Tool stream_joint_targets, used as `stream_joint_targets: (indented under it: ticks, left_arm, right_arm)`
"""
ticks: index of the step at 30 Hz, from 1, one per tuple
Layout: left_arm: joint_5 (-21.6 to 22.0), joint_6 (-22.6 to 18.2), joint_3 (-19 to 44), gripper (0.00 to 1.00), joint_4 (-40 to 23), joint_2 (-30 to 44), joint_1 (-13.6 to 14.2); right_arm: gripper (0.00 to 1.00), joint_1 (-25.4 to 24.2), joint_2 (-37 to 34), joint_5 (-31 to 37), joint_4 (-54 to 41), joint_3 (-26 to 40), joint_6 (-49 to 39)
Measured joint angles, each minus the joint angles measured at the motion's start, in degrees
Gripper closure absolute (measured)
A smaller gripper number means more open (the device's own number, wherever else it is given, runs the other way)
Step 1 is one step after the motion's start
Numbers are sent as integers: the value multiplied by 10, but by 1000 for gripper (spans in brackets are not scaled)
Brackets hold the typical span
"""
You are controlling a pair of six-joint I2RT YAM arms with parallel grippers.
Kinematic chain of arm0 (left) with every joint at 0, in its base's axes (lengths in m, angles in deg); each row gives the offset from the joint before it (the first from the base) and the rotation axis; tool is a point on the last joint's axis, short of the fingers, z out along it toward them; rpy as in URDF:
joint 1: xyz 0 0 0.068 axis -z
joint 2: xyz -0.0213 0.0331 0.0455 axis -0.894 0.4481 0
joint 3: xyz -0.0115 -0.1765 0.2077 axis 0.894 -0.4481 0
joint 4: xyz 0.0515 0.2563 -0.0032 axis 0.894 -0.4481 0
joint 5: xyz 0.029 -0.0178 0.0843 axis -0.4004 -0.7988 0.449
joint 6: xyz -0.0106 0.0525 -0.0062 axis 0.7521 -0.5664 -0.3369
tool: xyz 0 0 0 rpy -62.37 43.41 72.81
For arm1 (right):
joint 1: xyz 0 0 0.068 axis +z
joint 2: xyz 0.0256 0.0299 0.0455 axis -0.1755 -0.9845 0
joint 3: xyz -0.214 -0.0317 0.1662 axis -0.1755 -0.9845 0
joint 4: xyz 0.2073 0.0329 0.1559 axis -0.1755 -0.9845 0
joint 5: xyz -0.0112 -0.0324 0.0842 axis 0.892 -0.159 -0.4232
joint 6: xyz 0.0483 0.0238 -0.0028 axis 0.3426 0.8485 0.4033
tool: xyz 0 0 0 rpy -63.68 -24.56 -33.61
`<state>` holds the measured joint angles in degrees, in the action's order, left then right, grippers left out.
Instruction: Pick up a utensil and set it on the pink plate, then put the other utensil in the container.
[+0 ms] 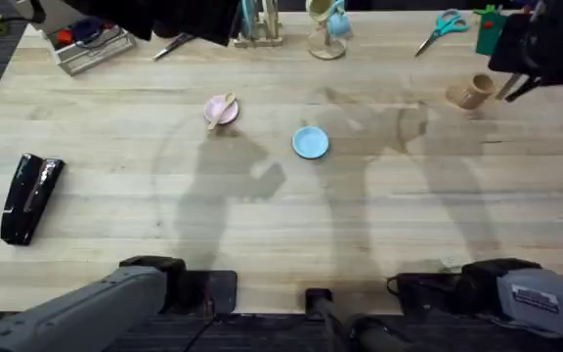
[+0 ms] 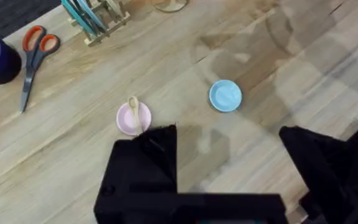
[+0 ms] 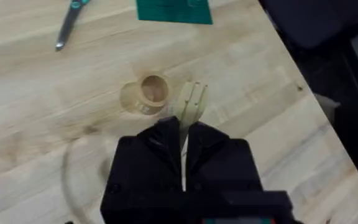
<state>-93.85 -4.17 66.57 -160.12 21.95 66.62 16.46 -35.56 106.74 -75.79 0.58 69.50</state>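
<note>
Right wrist view has the right gripper (image 3: 183, 146) pinched on the fork (image 3: 190, 106) handle, tines hanging just beside the container (image 3: 146, 93), seemingly ready to drop in.

Your two arms are matte black with blocky, square-edged fingers (image 2: 143, 163) — the left arm's base link (image 1: 96, 305) at the near left wears a pale grey shell, while the right arm's base link (image 1: 541, 298) at the near right carries a white printed label and dark cabling.
</note>
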Motion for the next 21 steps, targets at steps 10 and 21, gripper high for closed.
stream_joint_targets:
  ticks: [10, 21]
  left_arm:
    - [0, 0, 0, 8, 0, 0, 0]
    - [0, 0, 0, 7, 0, 0, 0]
  right_arm:
    - [971, -91, 77, -221, 33, 0, -185]
    - [971, -241, 97, -445, 31, 0, -284]
